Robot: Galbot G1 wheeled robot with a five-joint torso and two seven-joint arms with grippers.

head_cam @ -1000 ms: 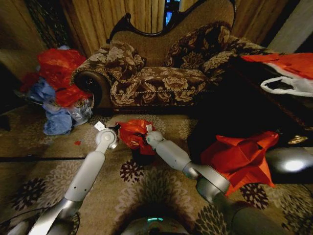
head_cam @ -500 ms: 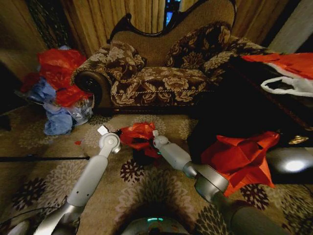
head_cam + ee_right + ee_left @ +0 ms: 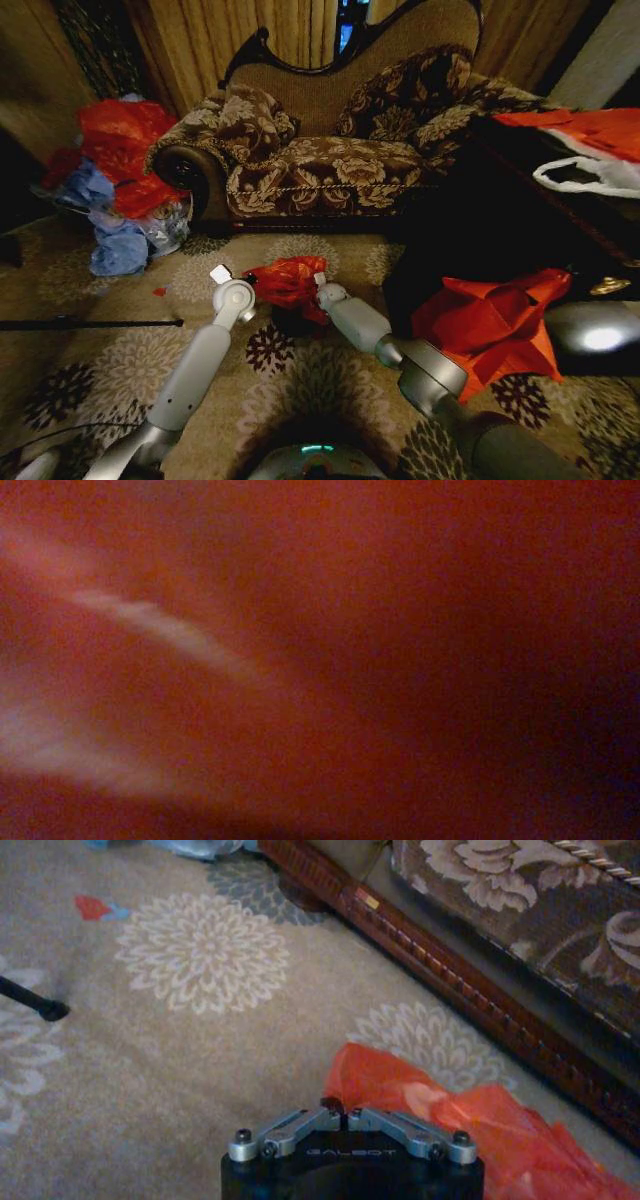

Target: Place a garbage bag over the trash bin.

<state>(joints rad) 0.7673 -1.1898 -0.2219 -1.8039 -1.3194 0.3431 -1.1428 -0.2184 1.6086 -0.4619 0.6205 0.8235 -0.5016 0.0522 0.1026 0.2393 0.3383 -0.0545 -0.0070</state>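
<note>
Nearest, both arms reach forward over the floral carpet [image 3: 90, 330] and meet at the garbage bag [image 3: 287, 280], bunched directly on top of the trash bin [image 3: 290, 321]. From the left wrist, the left gripper [image 3: 347, 1114] has its fingers pinched together on a corner of the red-orange plastic. At the bag's opposite side, the right gripper [image 3: 322, 290] presses into it; whether its fingers are parted cannot be told. Beyond stands the sofa [image 3: 330, 150].

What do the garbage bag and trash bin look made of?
Garbage bag: thin glossy red-orange plastic film; it crumples, wrinkles and catches highlights, and looks translucent in the left wrist view. Trash bin: black and matte, likely plastic, but mostly covered, so uncertain.
</note>
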